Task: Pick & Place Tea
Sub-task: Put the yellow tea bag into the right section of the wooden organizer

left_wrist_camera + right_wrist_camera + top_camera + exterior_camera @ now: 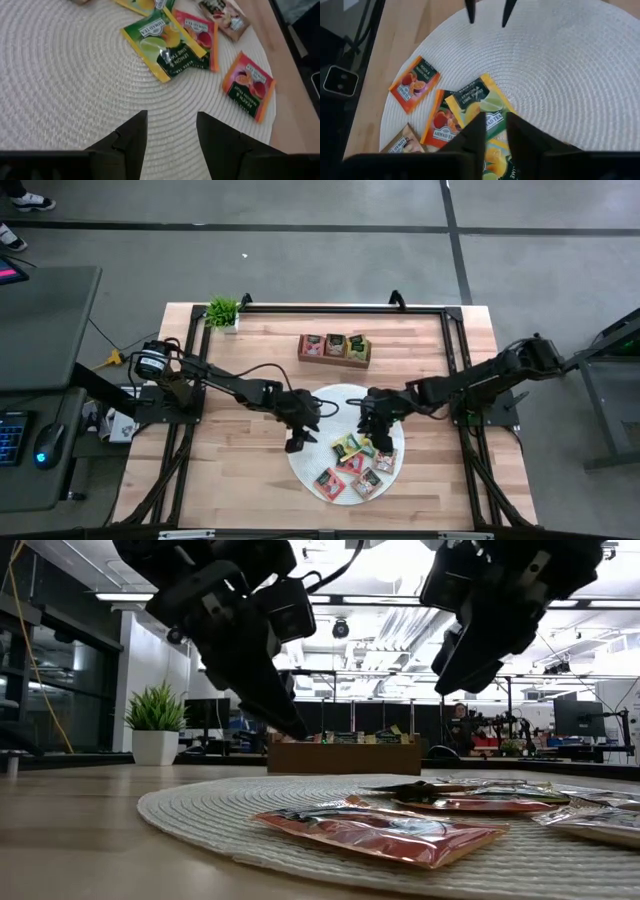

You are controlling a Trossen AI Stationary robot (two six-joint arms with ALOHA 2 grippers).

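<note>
Several tea packets (477,102) lie just beneath the right end effector (494,131).

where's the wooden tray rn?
In the high view the wooden tray sits toward the table's far edge, near the middle, beyond the white mat and to the right of the small potted plant; tea packets fill it.

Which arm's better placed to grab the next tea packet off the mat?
Right. The right gripper hangs directly over the green lemon-lime packet. The left gripper hovers open over bare mat, packets farther ahead.
</note>
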